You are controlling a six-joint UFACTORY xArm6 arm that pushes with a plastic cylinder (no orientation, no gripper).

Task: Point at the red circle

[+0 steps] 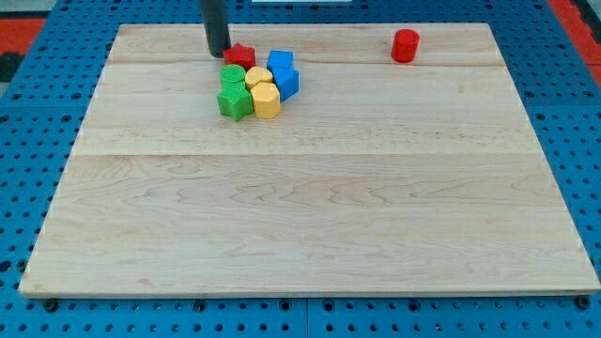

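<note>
So the biggest thing here is the pale wooden board (310, 207), sitting on a blue pegboard base (38, 103) that shows round every edge. Next down in size is the dark rod coming in from the view's top, and my tip (218, 53) sits on the wood near the top edge, left of centre. It's just a plain rod end, no jaws to open or close, and it isn't holding anything. It's right up against the left side of a red star-ish block (242, 54), touching or as good as.

Just below that is a tight cluster: a blue cube (280, 62) and another blue block (286, 82), two yellow blocks (259, 76) (267, 99), and two green blocks (233, 75) (235, 100), all bunched together.

The red circle block (405, 45), a little red cylinder, stands alone near the top edge towards the top-right corner, well apart from my tip and the cluster.
</note>
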